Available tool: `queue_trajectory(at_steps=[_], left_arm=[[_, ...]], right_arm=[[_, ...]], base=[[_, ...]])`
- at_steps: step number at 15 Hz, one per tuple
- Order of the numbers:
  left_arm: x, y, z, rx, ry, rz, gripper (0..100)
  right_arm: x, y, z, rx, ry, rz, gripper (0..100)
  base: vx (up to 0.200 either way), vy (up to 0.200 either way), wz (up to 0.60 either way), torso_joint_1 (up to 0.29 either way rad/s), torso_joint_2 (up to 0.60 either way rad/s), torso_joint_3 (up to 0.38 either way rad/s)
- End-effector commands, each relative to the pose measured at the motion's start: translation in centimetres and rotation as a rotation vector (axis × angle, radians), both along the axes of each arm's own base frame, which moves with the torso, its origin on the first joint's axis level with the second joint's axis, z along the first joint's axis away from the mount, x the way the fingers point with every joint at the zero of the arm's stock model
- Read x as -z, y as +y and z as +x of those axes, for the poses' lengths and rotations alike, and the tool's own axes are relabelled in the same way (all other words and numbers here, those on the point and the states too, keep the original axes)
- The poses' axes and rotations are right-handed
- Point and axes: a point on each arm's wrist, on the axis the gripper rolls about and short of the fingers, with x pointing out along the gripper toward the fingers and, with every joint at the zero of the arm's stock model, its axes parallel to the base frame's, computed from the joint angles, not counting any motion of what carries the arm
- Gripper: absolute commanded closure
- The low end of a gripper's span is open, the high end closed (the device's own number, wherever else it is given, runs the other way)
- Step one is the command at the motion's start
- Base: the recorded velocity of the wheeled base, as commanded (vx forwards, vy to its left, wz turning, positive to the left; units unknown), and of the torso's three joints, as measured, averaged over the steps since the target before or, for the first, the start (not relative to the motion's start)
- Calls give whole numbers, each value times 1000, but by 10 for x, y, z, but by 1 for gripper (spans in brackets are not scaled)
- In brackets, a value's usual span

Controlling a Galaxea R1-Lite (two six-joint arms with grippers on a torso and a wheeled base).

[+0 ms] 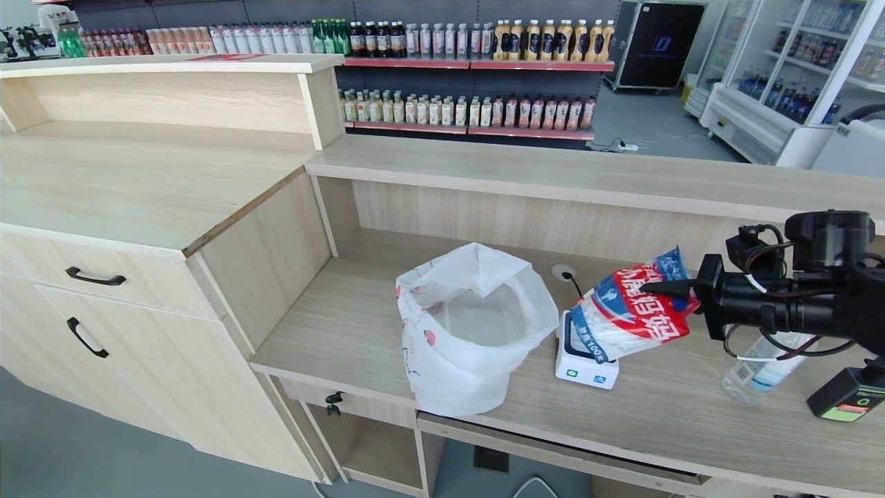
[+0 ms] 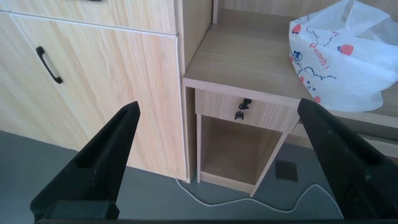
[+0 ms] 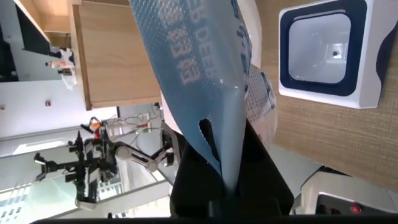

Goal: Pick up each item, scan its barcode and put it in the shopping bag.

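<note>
We see our left gripper [image 2: 219, 106] spread wide before the pale wooden table [image 1: 346, 325], the open white plastic shopping bag [image 1: 477, 325] standing left of our right gripper [image 1: 667, 287], which pinches a red, white and blue snack packet [image 1: 632, 304] over the small white box scanner [image 1: 584, 363] below it.

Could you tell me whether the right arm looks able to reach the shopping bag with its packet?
Probably yes. The right gripper, shut on the packet, hangs over the scanner, and the shopping bag stands just beside that, its mouth open upward, with nothing between them.
</note>
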Motion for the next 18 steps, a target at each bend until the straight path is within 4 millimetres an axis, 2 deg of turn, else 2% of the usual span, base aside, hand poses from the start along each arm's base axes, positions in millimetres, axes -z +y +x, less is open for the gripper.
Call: queue_trajectory(at_steps=[1, 5, 14, 18], left_arm=[[0, 0, 0, 0, -1, 0, 0], [0, 0, 0, 0, -1, 0, 0], [0, 0, 0, 0, -2, 0, 0], [0, 0, 0, 0, -1, 0, 0]], right_arm=[[6, 1, 8, -7, 12, 0, 100], [17, 1, 13, -35, 1, -49, 100], [19, 8, 21, -61, -12, -58, 100], [22, 15, 32, -80, -52, -61, 100]], base=[[0, 0, 0, 0, 0, 0], [0, 0, 0, 0, 0, 0], [0, 0, 0, 0, 0, 0], [0, 0, 0, 0, 0, 0]])
